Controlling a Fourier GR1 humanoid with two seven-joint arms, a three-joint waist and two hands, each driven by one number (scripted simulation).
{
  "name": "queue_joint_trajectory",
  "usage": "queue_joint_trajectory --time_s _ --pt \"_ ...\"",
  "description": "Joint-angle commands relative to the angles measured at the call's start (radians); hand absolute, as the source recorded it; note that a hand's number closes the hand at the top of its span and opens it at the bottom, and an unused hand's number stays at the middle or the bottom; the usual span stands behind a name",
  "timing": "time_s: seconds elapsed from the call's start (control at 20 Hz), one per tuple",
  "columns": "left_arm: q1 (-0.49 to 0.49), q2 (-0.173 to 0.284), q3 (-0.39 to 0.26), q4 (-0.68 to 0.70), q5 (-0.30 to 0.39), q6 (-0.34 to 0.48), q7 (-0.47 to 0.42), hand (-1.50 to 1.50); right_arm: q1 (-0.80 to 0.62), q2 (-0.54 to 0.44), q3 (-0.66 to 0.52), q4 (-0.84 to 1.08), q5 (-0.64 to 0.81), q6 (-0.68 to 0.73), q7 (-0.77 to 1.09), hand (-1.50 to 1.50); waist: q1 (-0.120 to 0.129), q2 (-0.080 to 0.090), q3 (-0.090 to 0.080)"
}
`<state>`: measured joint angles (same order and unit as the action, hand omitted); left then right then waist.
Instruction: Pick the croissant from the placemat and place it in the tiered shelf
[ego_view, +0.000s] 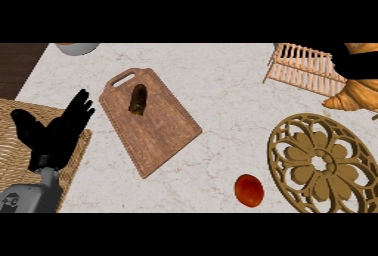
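Head view, near edge first. A red-orange rounded item is seen low on the marbled tabletop, just beside an ornate round gold trivet-like placemat at lower right. The left hand is seen at the left, over a woven mat; its fingers are straight and spread, nothing is grasped.

Mid-field: a wooden cutting board with a handle is laid diagonally, and a small dark brown object is set on its upper part.

Far field: a wooden slatted tiered shelf is seen at upper right. The croissant is found at the right edge, beside the shelf and off the placemat. The right hand is seen as a black shape directly above the croissant, touching it; whether its fingers are closed round the croissant cannot be told. A pale bowl is cut by the top edge at upper left
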<state>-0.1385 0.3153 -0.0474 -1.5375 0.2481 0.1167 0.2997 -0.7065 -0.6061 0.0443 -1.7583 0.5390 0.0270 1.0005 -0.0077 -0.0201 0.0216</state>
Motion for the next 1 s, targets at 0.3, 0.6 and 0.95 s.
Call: queue_joint_trajectory --time_s 0.3,0.6,0.95 --pt "0.071 -0.034 -0.007 0.114 -0.009 0.010 0.037 0.00 -0.185 -0.144 -0.162 0.196 -0.079 0.097 -0.013 1.50 0.021 0.028 -0.023" --pt "0.100 -0.024 -0.001 0.122 0.004 -0.036 0.013 0.00 -0.191 -0.187 -0.198 0.349 -0.095 0.098 -0.140 1.50 0.040 0.037 -0.023" --pt "0.102 -0.020 0.002 0.073 0.012 -0.043 0.053 0.00 -0.226 -0.257 -0.209 0.517 -0.118 0.183 -0.292 1.50 0.050 0.032 -0.022"
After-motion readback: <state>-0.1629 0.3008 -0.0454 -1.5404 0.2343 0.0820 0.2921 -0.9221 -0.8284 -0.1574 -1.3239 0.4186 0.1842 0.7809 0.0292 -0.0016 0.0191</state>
